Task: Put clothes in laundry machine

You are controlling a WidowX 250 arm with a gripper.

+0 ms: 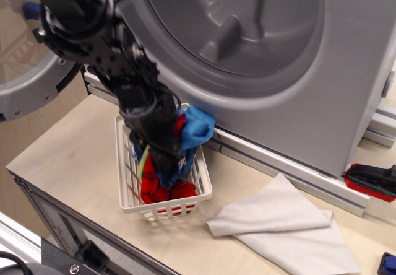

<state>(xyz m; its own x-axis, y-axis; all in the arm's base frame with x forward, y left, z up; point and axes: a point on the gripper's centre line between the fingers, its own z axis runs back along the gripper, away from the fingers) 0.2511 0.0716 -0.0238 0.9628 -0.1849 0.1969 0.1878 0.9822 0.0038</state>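
The clothes are bunched in a small white slotted basket (199, 191) on the table: a red piece (156, 188), a blue piece (195, 130) and a thin yellow-green strip (143, 161). My black gripper (167, 166) reaches down into the basket and is shut on the bundle, which hangs from it partly lifted, its lower end still inside the basket. The fingertips are buried in the cloth. The grey laundry machine (346, 70) stands right behind, its ribbed drum mouth (241, 21) open. Its round door (28, 83) is swung open at the left.
A large pale grey cloth (284, 222) lies on the table to the right of the basket. A red and black object (371, 181) sits at the right by the machine's metal base rail (278, 163). The table's front edge (74, 210) runs close to the basket.
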